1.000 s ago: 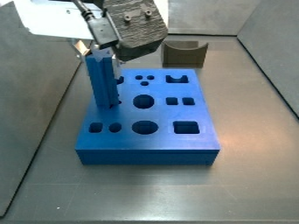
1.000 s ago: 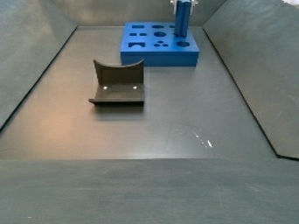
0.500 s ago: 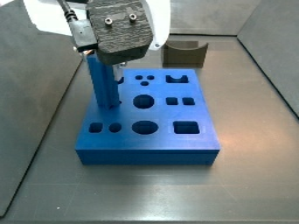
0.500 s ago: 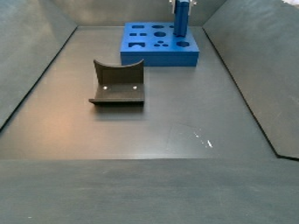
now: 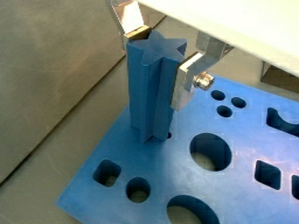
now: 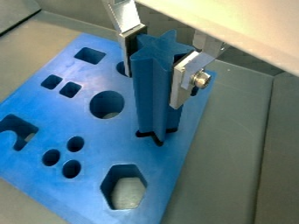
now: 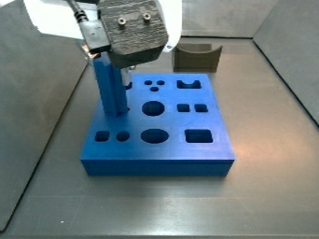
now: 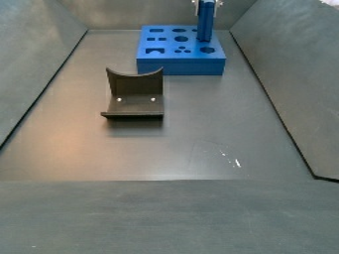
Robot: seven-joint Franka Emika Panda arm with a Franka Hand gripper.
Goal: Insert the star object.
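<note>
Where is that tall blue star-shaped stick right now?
The star object stands upright with its foot over a hole of the blue block, near one edge, its top between the gripper fingers.

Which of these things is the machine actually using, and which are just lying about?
In use: the star object, standing upright on the blue block; the gripper, its fingers either side of the peg's top.

Lying about: the dark curved piece, on the floor apart from the block.

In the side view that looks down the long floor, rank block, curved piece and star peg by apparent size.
1. Blue block
2. Dark curved piece, nearer the camera, so possibly flattered
3. Star peg, its top cropped, under the gripper
</note>
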